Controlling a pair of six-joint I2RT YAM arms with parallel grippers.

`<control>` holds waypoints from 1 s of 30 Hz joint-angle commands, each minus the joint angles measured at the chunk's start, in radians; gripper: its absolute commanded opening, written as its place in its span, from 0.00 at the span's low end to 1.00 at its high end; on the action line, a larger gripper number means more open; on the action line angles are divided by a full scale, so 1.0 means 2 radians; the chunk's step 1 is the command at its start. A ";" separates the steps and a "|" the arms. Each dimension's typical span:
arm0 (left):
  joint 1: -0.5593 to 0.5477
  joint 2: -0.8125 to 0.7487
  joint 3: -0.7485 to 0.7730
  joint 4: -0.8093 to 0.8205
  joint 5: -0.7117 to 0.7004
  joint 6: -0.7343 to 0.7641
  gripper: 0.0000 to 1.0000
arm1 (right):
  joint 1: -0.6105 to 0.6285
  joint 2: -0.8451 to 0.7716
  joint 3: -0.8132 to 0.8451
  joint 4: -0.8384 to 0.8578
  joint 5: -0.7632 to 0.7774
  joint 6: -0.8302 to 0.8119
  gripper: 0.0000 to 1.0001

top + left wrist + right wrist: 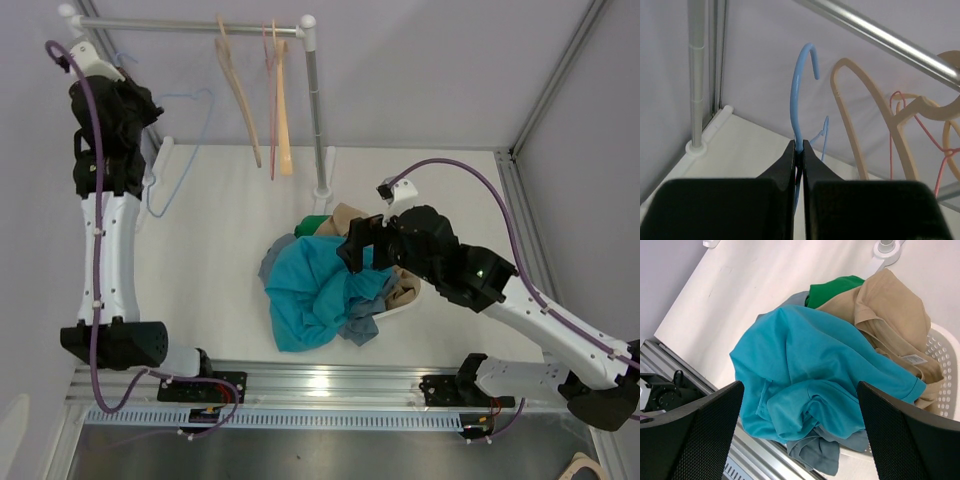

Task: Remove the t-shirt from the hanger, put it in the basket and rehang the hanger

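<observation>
The teal t-shirt [315, 290] [825, 385] lies crumpled on top of a heap of clothes in the white perforated basket [942, 365]. It spills over the basket's left rim onto the counter [210, 260], well apart from any hanger. A grey garment [815, 452] pokes out from under it at the basket's near side. A tan shirt [890, 305] fills the basket's far right part, and a green one [832, 290] shows at the basket's far edge.

The right gripper [350, 245] [799, 385] hangs directly above the basket, its fingers spread wide with nothing between them (the teal cloth sits below the gap, not touching either finger, as far as the wrist view shows).

Far beyond the basket and off to its left, the left gripper [799, 150] is raised high. Its jaws are pinched tight on the neck of a blue wire hanger [796, 95], whose hook stands up free in the air below the metal rail [880, 35] [190, 25].

Beyond the basket, on that rail, hang pale wooden hangers [860, 115] [240, 100] and a thin red wire one [920, 125]. The rail's left upright post [697, 75] stands at the counter's far left corner, well away from the basket.
</observation>
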 commanded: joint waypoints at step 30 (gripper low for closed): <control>-0.098 0.297 0.276 0.162 0.053 0.202 0.01 | -0.011 -0.024 -0.053 0.066 -0.040 -0.009 1.00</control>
